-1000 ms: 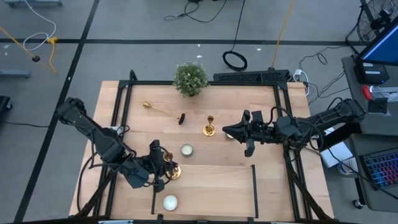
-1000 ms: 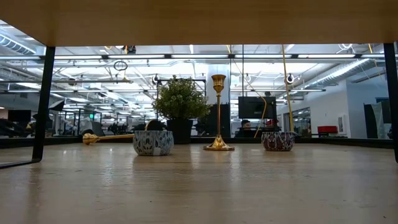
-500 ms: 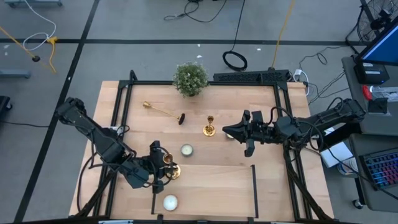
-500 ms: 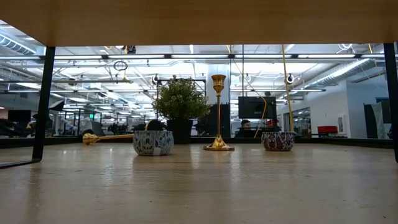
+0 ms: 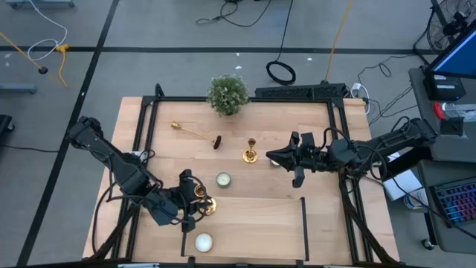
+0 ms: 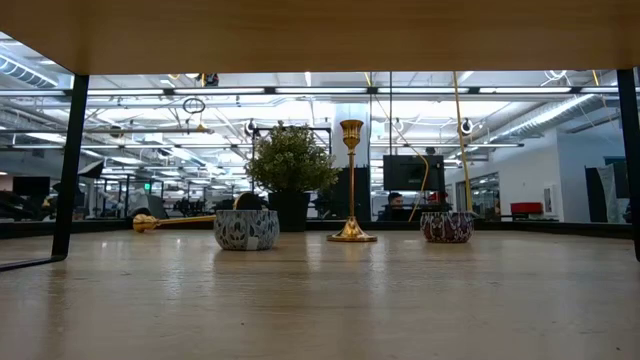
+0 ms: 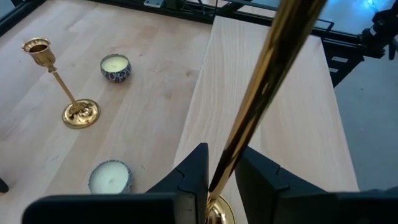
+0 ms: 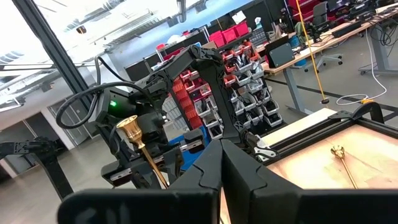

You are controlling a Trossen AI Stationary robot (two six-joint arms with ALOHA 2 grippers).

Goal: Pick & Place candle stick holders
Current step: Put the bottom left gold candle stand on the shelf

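Fingers (image 7: 196, 177) of my left gripper (image 7: 219, 180) pinch a gold candlestick (image 7: 261, 93); my right gripper (image 8: 221, 165) waits, pressed together.

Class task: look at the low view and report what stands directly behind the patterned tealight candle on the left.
Behind the patterned tealight stands the potted plant, with its dark pot partly showing. A fallen candlestick lies beside. The tealight covers the pot's lower left.
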